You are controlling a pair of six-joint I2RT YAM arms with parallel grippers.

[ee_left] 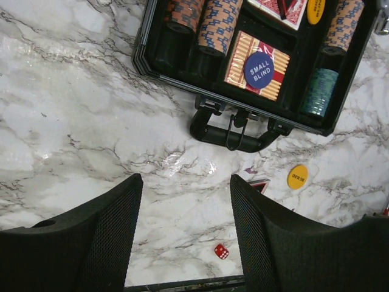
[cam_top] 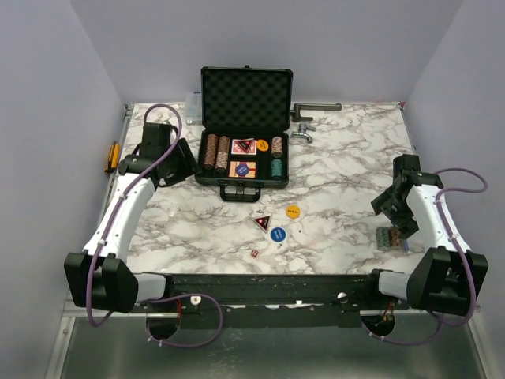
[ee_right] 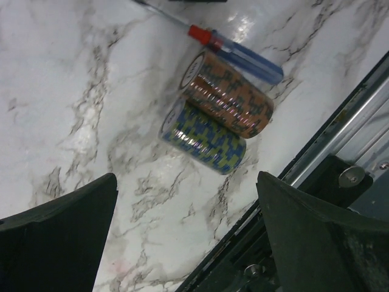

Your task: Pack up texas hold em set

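Black L end effector open by briefcase; R one open, prob. over chips.

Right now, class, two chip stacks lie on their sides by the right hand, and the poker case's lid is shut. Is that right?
No: the poker case's lid stands open, as the top external view shows. The two chip stacks do lie on their sides by the right hand.

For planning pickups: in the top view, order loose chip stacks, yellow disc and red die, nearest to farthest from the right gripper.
From the right gripper:
1. loose chip stacks, right side, beside it.
2. yellow disc, table centre.
3. red die, farther left, near edge.
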